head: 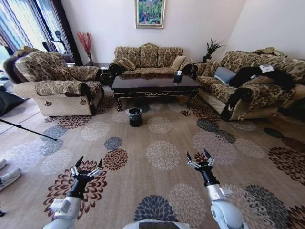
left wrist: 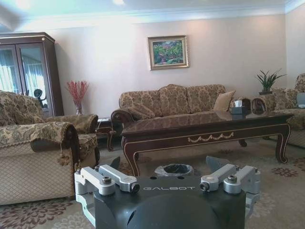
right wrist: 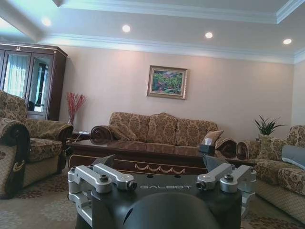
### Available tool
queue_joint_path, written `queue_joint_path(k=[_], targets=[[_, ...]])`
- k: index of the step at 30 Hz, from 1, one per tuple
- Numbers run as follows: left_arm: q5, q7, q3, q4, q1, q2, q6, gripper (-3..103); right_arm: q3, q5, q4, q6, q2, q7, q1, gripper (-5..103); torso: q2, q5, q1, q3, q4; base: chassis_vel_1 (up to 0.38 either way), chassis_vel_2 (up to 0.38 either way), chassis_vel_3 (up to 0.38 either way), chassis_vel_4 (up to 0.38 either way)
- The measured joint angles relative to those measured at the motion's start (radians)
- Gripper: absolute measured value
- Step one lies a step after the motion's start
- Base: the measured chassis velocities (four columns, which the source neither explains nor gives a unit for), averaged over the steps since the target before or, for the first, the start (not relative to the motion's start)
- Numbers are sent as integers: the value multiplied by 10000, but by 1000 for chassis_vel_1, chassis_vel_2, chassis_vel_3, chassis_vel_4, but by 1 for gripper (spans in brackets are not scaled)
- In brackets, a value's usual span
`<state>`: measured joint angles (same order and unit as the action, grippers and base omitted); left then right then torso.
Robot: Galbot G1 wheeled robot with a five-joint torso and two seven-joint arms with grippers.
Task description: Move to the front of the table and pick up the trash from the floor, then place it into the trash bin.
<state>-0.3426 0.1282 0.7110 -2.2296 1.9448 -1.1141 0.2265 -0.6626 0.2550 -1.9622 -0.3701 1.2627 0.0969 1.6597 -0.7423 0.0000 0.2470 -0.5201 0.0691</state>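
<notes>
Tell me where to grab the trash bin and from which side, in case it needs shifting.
Grip the trash bin by its rim, coming from above. It stands upright on the floor with its mouth open upward; the table just behind it blocks that side. The thin rim probably suits a pinch.

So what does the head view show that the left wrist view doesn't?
Head view alone: both open grippers, left gripper and right gripper, high over the floor, and the right-hand sofa draped with dark clothing. Left wrist view alone: the ceiling. Both: the table, the trash bin before it, the back sofa and the painting.
</notes>
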Motion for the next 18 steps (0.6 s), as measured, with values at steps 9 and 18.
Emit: queue_joint_path(k=[9, 18], targets=[[0, 0, 0, 0, 0, 0, 0, 100, 0, 0, 0, 0, 0, 0, 0, 100, -385, 0, 152, -236, 0, 0, 0, 0, 0], [0, 0, 0, 0, 0, 0, 0, 100, 0, 0, 0, 0, 0, 0, -1, 100, -744, 0, 302, -447, 0, 0, 0, 0, 0]])
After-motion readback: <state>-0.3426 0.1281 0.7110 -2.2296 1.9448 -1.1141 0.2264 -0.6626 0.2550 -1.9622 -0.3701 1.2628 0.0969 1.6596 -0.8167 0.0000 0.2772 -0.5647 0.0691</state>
